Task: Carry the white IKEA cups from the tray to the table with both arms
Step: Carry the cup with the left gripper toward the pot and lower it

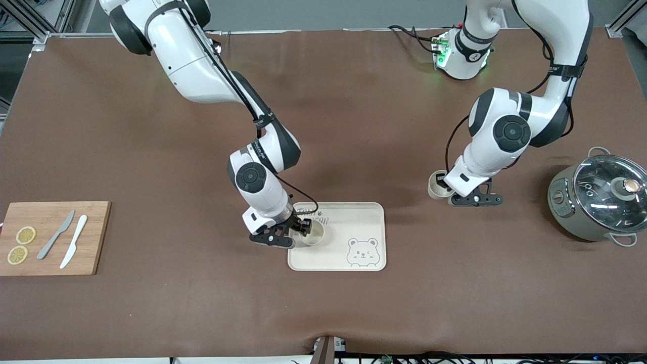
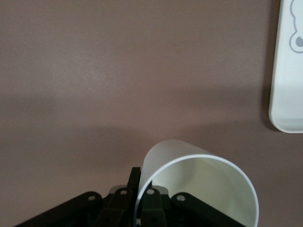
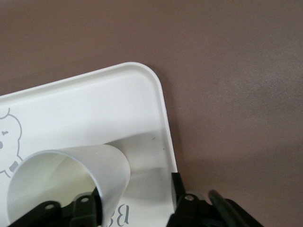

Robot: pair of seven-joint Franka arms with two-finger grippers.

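One white cup (image 1: 314,233) stands upright on the cream bear tray (image 1: 364,217), in the corner toward the right arm's end. My right gripper (image 1: 305,228) is low at this cup and open. In the right wrist view the gripper (image 3: 134,191) straddles the cup (image 3: 61,175) wall, one finger inside and one well outside, over the tray (image 3: 94,104). The second white cup (image 1: 435,187) is beside the tray toward the left arm's end. My left gripper (image 1: 444,186) is shut on its rim wall. The left wrist view shows the gripper (image 2: 142,182) pinching the cup (image 2: 203,184), well above the brown table.
A wooden cutting board (image 1: 50,237) with lemon slices and two knives lies at the right arm's end. A grey pot with a glass lid (image 1: 601,199) stands at the left arm's end. The tray's corner (image 2: 286,71) shows in the left wrist view.
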